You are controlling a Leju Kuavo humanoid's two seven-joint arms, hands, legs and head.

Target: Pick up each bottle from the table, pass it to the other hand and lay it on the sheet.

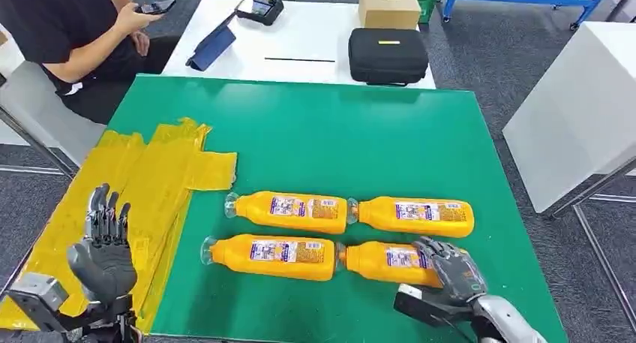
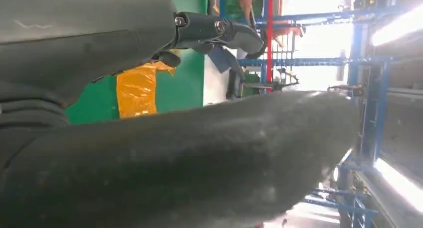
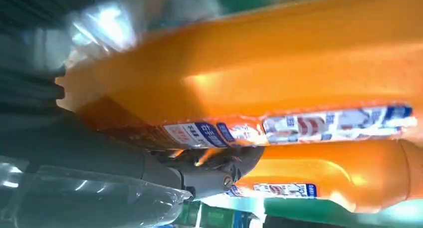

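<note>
Four orange bottles lie in two rows on the green table point(image 1: 315, 133). The right hand point(image 1: 448, 272) rests on the near right bottle point(image 1: 386, 263), fingers curled over it (whether it grips is unclear). The left hand point(image 1: 103, 249) hovers spread, empty, above the yellow sheet point(image 1: 161, 170).

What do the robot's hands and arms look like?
The left hand and right hand are dark grey, with many jointed fingers. The left hand's palm is smooth grey and its wrist black, with a silver-grey box beside it. The right arm is shiny silver with a black box at the wrist.
</note>
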